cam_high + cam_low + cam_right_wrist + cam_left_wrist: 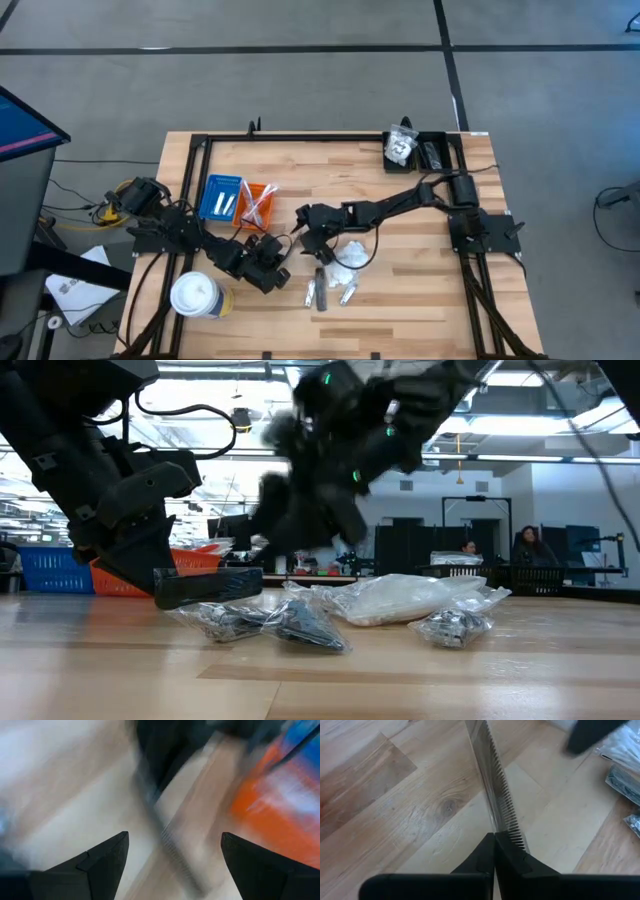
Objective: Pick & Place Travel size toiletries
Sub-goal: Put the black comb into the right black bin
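Toothed dark comb [495, 790] clamped in left pincer [494, 851].

Even, bright overhead light in the high view, soft short shadows under both arms on the wooden table [400, 290], whole frame sharp. Low view is backlit by ceiling strip lights and bright windows, so the arms read as dark silhouettes, the upper one motion-smeared, while the clear packets [400, 600] catch white glare. Left wrist view is crisp on the comb [495, 795] with a blurred dark shape in one corner; right wrist view is heavily motion-blurred, only its fingers [100, 862] sharp.
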You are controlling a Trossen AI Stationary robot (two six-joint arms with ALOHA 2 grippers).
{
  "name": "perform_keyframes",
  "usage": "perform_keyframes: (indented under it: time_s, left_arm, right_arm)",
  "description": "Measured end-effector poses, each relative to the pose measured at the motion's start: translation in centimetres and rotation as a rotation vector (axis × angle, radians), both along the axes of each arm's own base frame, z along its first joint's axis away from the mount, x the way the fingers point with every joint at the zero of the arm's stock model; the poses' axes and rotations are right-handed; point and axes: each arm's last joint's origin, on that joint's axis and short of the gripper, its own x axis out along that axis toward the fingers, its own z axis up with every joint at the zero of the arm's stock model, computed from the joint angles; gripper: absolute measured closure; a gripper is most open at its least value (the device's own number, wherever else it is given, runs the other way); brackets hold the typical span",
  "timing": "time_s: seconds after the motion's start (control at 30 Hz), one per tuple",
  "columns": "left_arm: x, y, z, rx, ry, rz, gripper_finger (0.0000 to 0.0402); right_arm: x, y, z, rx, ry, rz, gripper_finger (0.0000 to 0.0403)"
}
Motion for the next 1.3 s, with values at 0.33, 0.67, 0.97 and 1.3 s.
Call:
perform_keyframes:
  time_s: [0.33, 0.67, 0.97, 1.3]
  left_arm:
    - [0.1, -0.2, 0.1, 0.01, 0.003, -0.022, 0.0402]
    - [0.1, -0.2, 0.1, 0.013, -0.007, -0.022, 0.0402]
    - [0.2, -0.3, 0.2, 0.011, -0.014, -0.023, 0.0402]
    - [0.2, -0.3, 0.2, 0.011, -0.016, -0.023, 0.0402]
  right_arm:
    - [3.5, 0.1, -2.5, -0.047, 0.192, -0.059, 0.0093]
    - [4.0, 0.1, -2.6, -0.031, 0.222, -0.059, 0.0101]
    - [3.9, 0.4, -2.8, -0.006, 0.234, -0.029, 0.015]
    - [3.8, 0.5, -2.9, -0.001, 0.246, -0.022, 0.0238]
